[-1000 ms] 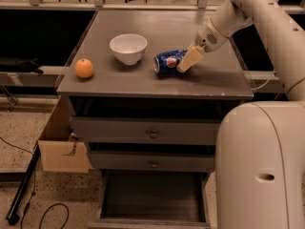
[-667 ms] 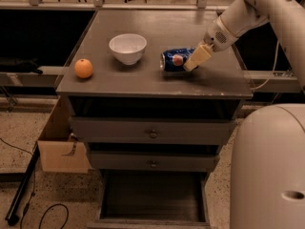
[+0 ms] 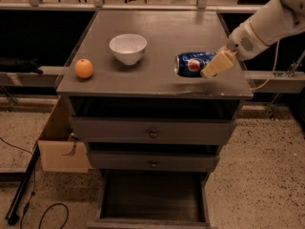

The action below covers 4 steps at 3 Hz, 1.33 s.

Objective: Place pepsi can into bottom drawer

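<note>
The grey cabinet (image 3: 157,37) has its bottom drawer (image 3: 152,197) open and ready, the can not yet in it. The gripper (image 3: 214,66) is at the right end of the pepsi can (image 3: 190,64), which is held sideways above the cabinet top. The gripper has hold of it. Lifting is done; lowering is yet to come.

This looks like a robot test room or a lab, not a home. The floor (image 3: 267,166) is speckled stone, a black cable (image 3: 47,213) lies loose on it, and an open cardboard box (image 3: 62,154) stands beside a plain grey table (image 3: 157,82). A white robot arm (image 3: 267,25) reaches in from the right, and its gripper (image 3: 217,64) is low over the right part of the table top.
</note>
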Motion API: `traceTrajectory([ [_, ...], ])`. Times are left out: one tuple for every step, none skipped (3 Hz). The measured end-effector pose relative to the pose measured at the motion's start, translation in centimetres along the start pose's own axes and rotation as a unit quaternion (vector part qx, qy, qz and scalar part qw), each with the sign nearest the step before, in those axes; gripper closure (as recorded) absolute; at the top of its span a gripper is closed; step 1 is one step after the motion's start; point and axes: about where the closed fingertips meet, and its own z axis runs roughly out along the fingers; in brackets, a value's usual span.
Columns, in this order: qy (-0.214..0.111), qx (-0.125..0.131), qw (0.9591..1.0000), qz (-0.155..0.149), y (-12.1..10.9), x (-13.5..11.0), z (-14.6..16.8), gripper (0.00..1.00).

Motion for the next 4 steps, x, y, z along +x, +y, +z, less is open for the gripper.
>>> traceTrajectory([
  [0.02, -0.019, 0.9995, 0.017, 3.1, 3.9, 0.4, 1.0],
  [0.019, -0.019, 0.9995, 0.019, 3.3, 4.2, 0.4, 1.0],
  [0.01, -0.02, 0.9992, 0.034, 4.6, 6.5, 0.8, 1.0],
  [-0.027, -0.024, 0.9975, 0.061, 7.6, 9.5, 0.8, 1.0],
])
